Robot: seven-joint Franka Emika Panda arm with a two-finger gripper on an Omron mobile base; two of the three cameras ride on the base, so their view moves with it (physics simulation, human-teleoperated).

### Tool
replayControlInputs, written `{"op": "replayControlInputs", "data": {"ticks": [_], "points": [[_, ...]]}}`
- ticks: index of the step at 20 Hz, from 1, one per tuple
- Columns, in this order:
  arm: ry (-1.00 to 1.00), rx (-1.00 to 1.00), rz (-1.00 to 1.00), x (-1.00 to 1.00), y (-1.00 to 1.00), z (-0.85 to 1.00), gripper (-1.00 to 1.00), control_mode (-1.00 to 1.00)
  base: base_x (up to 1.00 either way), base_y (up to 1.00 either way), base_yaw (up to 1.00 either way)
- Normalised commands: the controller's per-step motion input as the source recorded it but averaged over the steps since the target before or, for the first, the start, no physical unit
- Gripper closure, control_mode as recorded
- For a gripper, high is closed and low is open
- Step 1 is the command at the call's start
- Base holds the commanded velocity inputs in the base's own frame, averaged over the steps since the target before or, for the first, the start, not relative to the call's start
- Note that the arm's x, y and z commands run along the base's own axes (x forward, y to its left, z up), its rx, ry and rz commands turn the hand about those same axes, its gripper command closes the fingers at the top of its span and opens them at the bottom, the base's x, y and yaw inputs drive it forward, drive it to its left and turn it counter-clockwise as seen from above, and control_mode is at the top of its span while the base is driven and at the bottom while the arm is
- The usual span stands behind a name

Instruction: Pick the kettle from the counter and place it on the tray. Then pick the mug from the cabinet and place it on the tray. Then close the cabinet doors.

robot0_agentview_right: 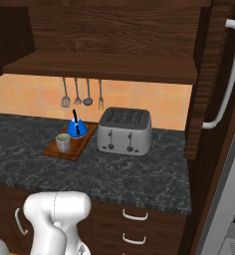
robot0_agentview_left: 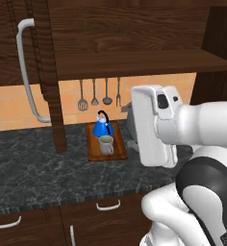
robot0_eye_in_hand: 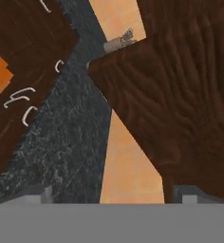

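The blue kettle (robot0_agentview_left: 102,127) (robot0_agentview_right: 77,128) stands upright at the back of the wooden tray (robot0_agentview_left: 94,153) (robot0_agentview_right: 78,148), and the grey-beige mug (robot0_agentview_left: 106,145) (robot0_agentview_right: 62,143) stands on the tray in front of it. Both cabinet doors hang open: the left door (robot0_agentview_left: 52,96) (robot0_agentview_right: 10,40) and the right door (robot0_agentview_right: 209,89) (robot0_agentview_left: 220,48). The cabinet (robot0_agentview_left: 134,62) (robot0_agentview_right: 104,67) shelf is bare. My gripper (robot0_eye_in_hand: 115,194) is open and holds nothing. It faces a dark wood-grain panel (robot0_eye_in_hand: 180,95) close ahead; I cannot tell which door it is. My arm's white wrist (robot0_agentview_left: 154,126) hangs right of the tray.
A silver toaster (robot0_agentview_right: 124,130) (robot0_agentview_left: 130,126) stands right of the tray, partly hidden by my arm in the left base view. Utensils (robot0_agentview_left: 94,93) (robot0_agentview_right: 82,92) hang on the orange tile wall. The dark counter (robot0_agentview_left: 38,168) (robot0_agentview_right: 139,174) (robot0_eye_in_hand: 71,142) runs above drawers (robot0_agentview_right: 134,216).
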Motion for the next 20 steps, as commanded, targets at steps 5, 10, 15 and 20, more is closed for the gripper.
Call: {"op": "replayControlInputs", "data": {"ticks": [5,10,15,20], "points": [[-0.02,-0.13,0.06,-0.09,0.2,0.06,-1.0,-1.0,0.0,0.0,0.0],[-0.01,-0.03,0.06,-0.2,0.15,0.02,-1.0,-1.0,0.0,0.0,0.0],[-0.02,0.01,0.11,-0.27,0.12,0.0,-1.0,-1.0,0.0,0.0,0.0],[-0.13,0.07,0.01,-0.24,0.36,0.03,-1.0,-1.0,0.0,0.0,0.0]]}}
